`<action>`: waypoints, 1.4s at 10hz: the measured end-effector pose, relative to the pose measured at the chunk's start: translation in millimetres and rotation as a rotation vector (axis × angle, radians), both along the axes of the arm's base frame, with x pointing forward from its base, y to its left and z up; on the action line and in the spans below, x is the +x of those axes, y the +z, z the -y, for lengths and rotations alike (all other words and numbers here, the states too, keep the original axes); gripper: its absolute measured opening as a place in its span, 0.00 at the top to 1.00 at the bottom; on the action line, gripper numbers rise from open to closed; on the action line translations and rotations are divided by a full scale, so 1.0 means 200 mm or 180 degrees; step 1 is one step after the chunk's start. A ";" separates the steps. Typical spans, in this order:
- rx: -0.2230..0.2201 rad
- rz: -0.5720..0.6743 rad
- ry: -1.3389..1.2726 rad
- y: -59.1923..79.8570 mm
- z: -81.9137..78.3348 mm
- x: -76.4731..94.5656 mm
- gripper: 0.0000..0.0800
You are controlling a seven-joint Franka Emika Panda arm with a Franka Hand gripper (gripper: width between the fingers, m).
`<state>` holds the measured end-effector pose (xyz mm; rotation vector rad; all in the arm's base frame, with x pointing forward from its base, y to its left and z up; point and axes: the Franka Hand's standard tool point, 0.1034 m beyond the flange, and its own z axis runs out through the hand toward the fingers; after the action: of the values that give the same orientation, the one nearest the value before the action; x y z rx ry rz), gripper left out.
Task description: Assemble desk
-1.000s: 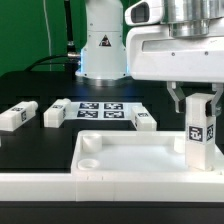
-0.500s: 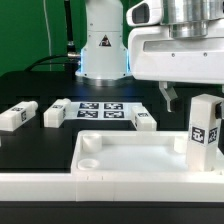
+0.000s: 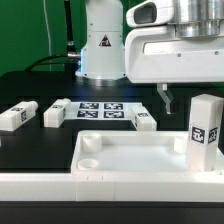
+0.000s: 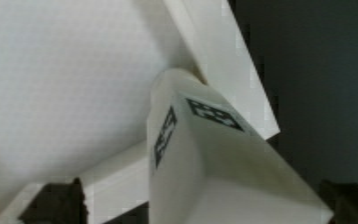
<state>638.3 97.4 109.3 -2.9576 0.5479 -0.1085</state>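
Desk top point(image 3: 130, 150) sits at 6 o'clock in the exterior view. One leg point(image 3: 204, 135) stands upright in its 3 o'clock corner. Gripper point(image 3: 193, 92) hangs at that leg's 12 o'clock, fingers point(image 3: 167, 99) spread open, touching nothing. Loose legs point(image 3: 57, 112) lie on table point(image 3: 35, 145) at 10 o'clock, beside marker board point(image 3: 105, 110).

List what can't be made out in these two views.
Exterior view: the base of the upright leg is hidden behind the front rim of the desk top, so its seating in a socket is unclear.
Exterior view: the hand shows one finger; the other is behind the leg or out of frame.
Exterior view: the desk top's right end is cut off by the picture's edge.
Wrist view: the leg, close and blurred, covers whatever lies beneath.
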 end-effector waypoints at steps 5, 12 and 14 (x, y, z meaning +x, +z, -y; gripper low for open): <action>-0.0193 0.0118 0.1171 0.00 -0.03 -0.01 0.19; -0.0439 0.0253 0.2749 0.00 -0.05 0.00 0.22; -0.0442 0.0257 0.2795 0.00 -0.05 0.00 0.56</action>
<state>637.6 106.4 109.8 -3.0001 -0.8006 -0.1708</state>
